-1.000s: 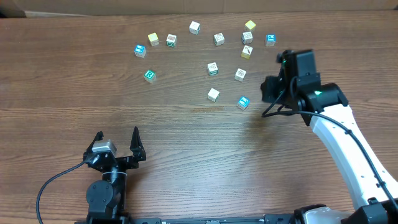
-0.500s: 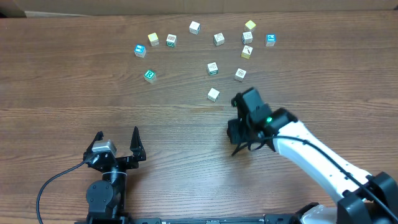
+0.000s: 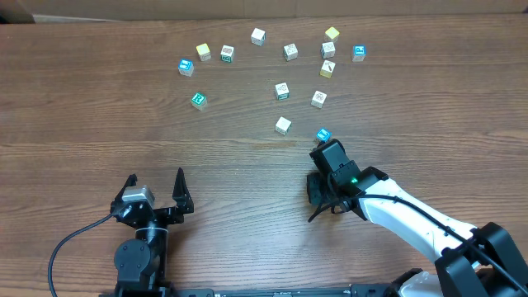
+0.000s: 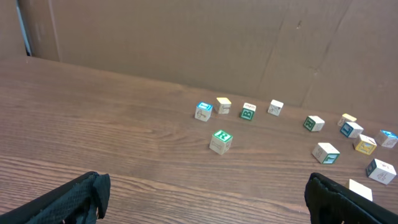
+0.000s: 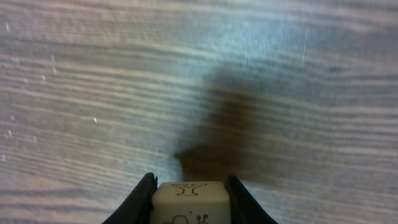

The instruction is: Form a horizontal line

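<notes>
No row of touching cubes shows; the small letter cubes lie scattered and apart at the back of the table. My right gripper [image 3: 317,190] is low over bare wood at the front middle, shut on a pale cube with a brown Y [image 5: 189,198]. This cube is hidden under the arm in the overhead view. A blue-marked cube [image 3: 322,134] lies just behind the right arm. A cube with a green mark [image 3: 198,100] sits apart at the left, also in the left wrist view [image 4: 220,140]. My left gripper [image 3: 157,190] is open and empty near the front edge, its fingers spread wide [image 4: 202,199].
Several loose cubes spread across the back: white ones [image 3: 283,125] [image 3: 258,35], yellow ones [image 3: 332,34] [image 3: 203,51], blue-marked ones [image 3: 359,53] [image 3: 186,67]. A brown wall [image 4: 186,43] stands behind the table's far edge.
My right arm swung from the back right down to the front middle, then shifted slightly toward the front, uncovering the blue-marked cube. The left arm has not moved.
</notes>
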`<state>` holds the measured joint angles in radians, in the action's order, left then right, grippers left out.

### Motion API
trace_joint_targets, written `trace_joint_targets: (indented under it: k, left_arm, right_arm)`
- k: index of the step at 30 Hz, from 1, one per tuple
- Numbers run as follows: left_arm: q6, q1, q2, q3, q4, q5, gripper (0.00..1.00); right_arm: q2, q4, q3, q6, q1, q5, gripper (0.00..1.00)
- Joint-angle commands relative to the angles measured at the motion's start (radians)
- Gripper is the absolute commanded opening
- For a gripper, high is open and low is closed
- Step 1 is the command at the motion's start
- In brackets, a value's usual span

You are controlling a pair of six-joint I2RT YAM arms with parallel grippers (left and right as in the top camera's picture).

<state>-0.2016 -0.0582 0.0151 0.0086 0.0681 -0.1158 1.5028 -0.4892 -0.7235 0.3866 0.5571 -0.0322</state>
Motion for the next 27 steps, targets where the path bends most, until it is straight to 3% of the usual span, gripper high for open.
trace_joint_targets:
  k: [1, 9, 15, 27]
  left_arm:
    - [0.023, 0.006, -0.01, -0.004, 0.0, 0.008, 1.0]
    - [0.022, 0.006, -0.01, -0.004, 0.0, 0.008, 1.0]
    - [0.023, 0.006, -0.01, -0.004, 0.0, 0.008, 0.99]
    - [0.023, 0.006, -0.01, -0.004, 0.0, 0.008, 1.0]
  right_arm:
    - [0.0, 0.018, 0.005, 0.01, 0.004, -0.019, 0.21]
    - [0.0, 0.021, 0.006, 0.01, 0.004, -0.064, 0.26]
    - [0.001, 0.04, 0.028, 0.011, 0.005, -0.064, 0.21]
    - [0.001, 0.058, 0.046, 0.059, 0.028, -0.049, 0.22]
